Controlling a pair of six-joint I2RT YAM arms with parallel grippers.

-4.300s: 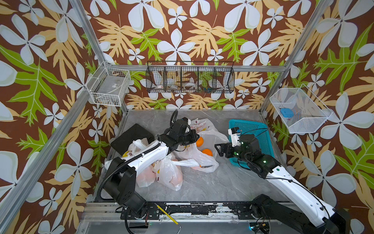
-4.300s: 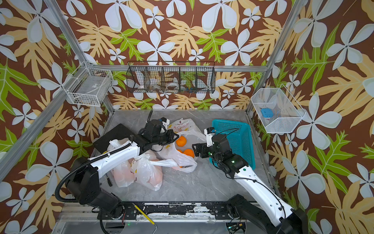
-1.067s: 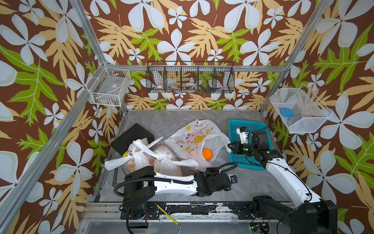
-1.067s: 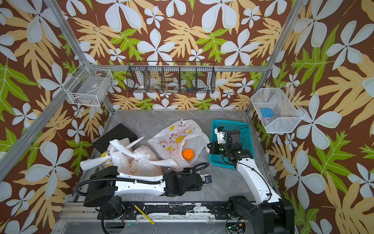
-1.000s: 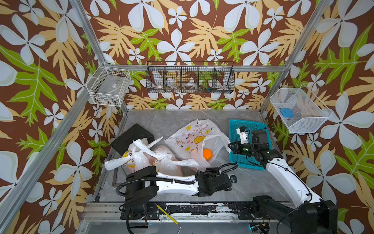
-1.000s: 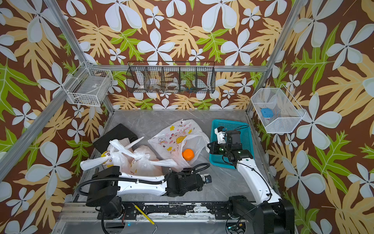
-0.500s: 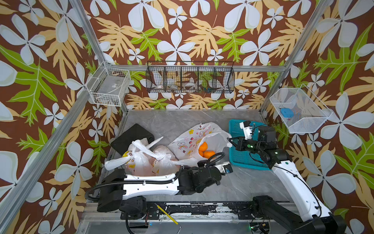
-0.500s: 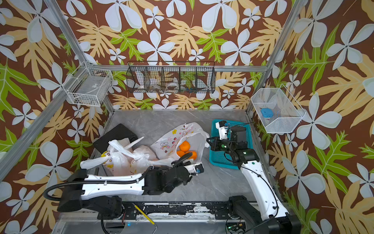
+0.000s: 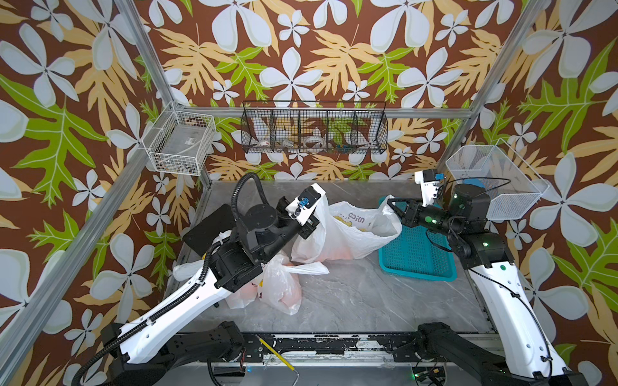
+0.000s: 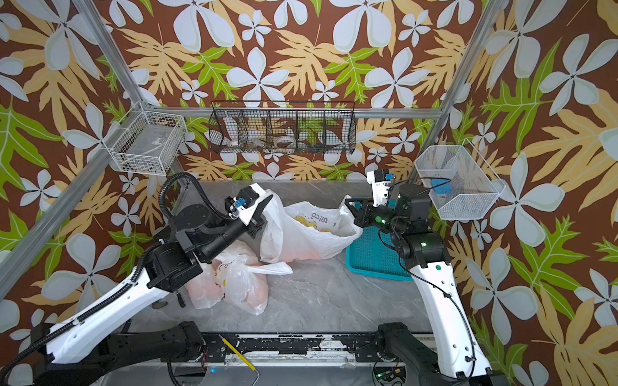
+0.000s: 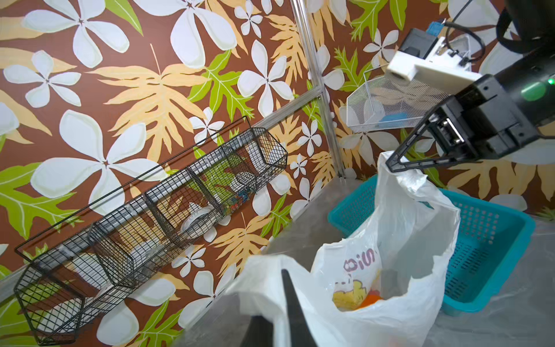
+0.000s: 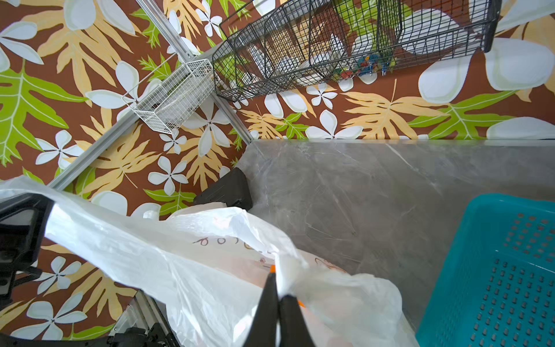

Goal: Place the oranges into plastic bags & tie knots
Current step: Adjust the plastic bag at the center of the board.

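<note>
While both arms' fingers (image 11: 289,300) pinch it, the bag (image 11: 405,237) gapes.

White-shelled arms (image 9: 187,300) carry black joints (image 9: 261,220) (green lights (image 9: 429,219)) and corrugated cable (image 9: 238,194).

Open bag (image 9: 344,234) on the table (image 9: 368,300) toward the rear, oranges (image 11: 372,300) inside (barely glimpsed), lattice basket (image 9: 418,257) touching its right side, two tied bags (image 9: 281,290) side by side in front-left of it, flat pad (image 9: 207,227) behind those, wire rack (image 9: 314,132) on rear wall above.
</note>
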